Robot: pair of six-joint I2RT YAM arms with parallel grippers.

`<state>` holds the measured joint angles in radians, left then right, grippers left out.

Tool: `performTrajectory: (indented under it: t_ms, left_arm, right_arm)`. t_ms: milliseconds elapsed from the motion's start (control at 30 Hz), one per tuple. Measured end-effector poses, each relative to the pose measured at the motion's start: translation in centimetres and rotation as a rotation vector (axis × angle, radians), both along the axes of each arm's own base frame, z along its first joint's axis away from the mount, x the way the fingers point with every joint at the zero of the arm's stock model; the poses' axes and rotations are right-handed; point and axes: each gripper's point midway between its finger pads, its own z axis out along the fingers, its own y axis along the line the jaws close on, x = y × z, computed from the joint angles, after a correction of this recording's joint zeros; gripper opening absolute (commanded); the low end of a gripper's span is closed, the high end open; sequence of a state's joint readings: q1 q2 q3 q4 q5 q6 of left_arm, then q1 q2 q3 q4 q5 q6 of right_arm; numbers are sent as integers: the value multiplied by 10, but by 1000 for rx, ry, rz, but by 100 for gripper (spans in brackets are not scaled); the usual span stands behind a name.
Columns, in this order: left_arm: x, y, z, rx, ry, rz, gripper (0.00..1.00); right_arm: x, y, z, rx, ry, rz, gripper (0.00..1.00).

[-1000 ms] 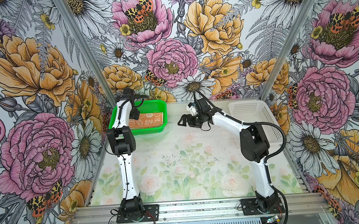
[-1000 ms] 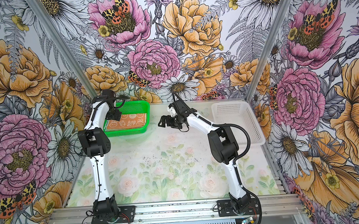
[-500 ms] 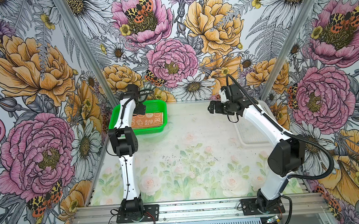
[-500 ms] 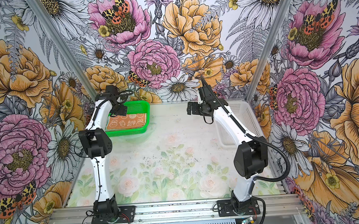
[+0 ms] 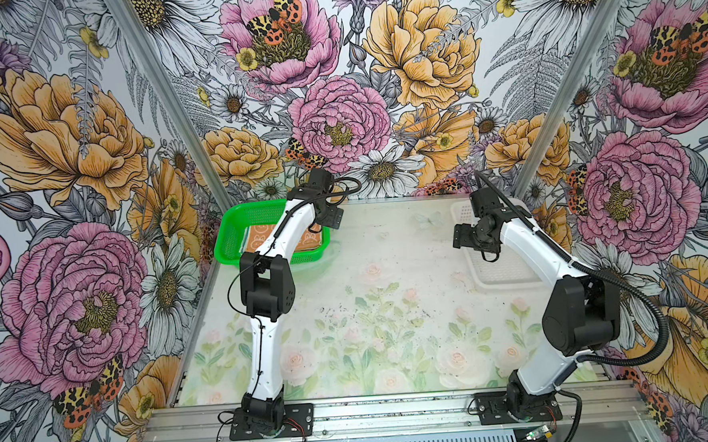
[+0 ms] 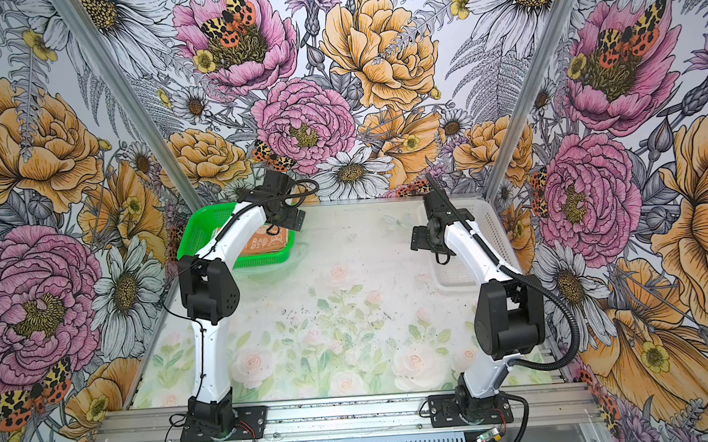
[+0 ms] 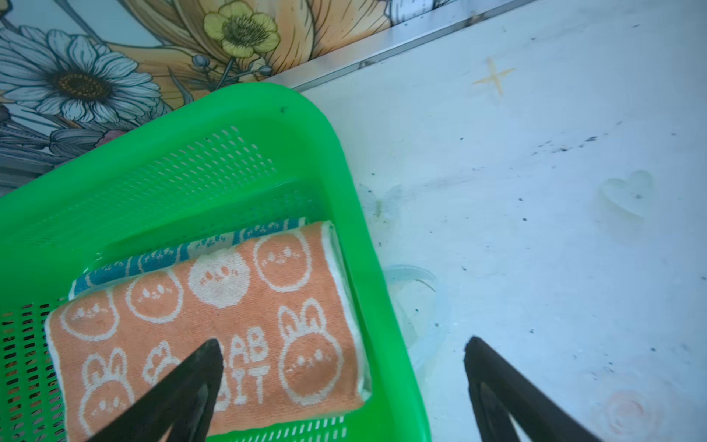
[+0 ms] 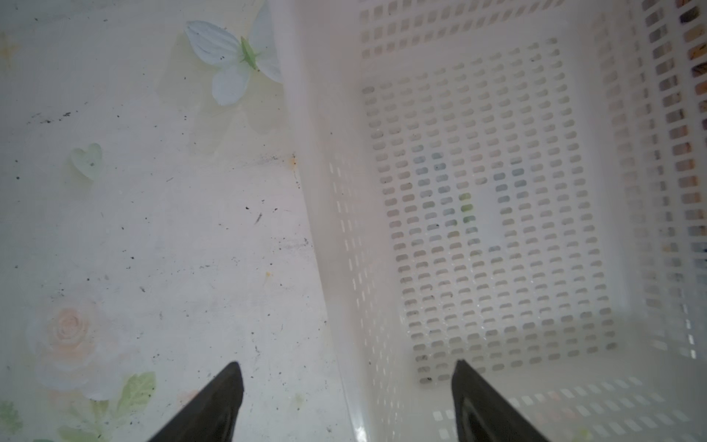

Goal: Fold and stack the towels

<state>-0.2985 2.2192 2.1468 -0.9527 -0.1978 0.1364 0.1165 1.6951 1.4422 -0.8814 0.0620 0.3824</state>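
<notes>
The towels lie folded and stacked in the green basket (image 7: 267, 114). The orange towel (image 7: 214, 329) with white bunnies and "RABBIT" lettering is on top. Under it a blue towel's edge (image 7: 183, 252) sticks out, and a pale edge (image 7: 338, 268) shows at the side. In both top views the orange towel (image 5: 257, 239) (image 6: 268, 243) is partly hidden by the left arm. My left gripper (image 7: 342, 348) (image 5: 329, 219) hangs open above the basket's table-side rim, one fingertip over the towel. My right gripper (image 8: 346, 367) (image 5: 463, 237) is open and holds nothing, its fingers either side of the white basket's wall.
The green basket (image 5: 236, 236) stands at the back left against the wall. The white mesh basket (image 5: 508, 268) (image 8: 306, 153) at the back right has nothing in it. Between them lies the floral table mat (image 5: 373, 312). Patterned walls close in three sides.
My right arm has swung from between the baskets across to the white basket. The left gripper has shifted over the green basket toward its table-side rim.
</notes>
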Motion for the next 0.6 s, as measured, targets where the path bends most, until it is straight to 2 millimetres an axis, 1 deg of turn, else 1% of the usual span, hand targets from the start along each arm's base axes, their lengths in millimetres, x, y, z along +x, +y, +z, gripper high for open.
performTrajectory:
  t_ms: [67, 200, 233, 333, 367, 433, 467, 500, 567, 600]
  left_arm:
    - [-8, -24, 11, 4, -31, -41, 99]
    - [-28, -70, 34, 22, -101, -119, 99]
    - [-34, -81, 39, 34, -120, -141, 99]
    - [-54, -109, 51, 60, -168, -197, 99]
    - [-60, -118, 54, 63, -182, -212, 99]
    - [-69, -127, 59, 69, -205, -229, 99]
    - [-73, -129, 61, 71, -216, -229, 99]
    - [-75, -128, 61, 74, -222, -226, 99]
    - [-79, -122, 62, 78, -236, -212, 99]
    - [-81, -120, 63, 76, -243, -205, 99]
  right_arm:
    - [1, -2, -6, -7, 15, -4, 64]
    - [3, -2, -24, -15, 57, 3, 46]
    - [3, -1, -29, -16, 66, 8, 41]
    - [4, 6, -42, -11, 94, 25, 30]
    - [5, 9, -45, -10, 98, 35, 25]
    - [6, 19, -45, -2, 90, 52, 14]
    - [9, 26, -44, -5, 76, 77, 11]
    - [10, 33, -42, 1, 64, 76, 9]
    - [7, 50, -41, 11, 66, 93, 2]
    - [7, 57, -40, 18, 62, 98, 1]
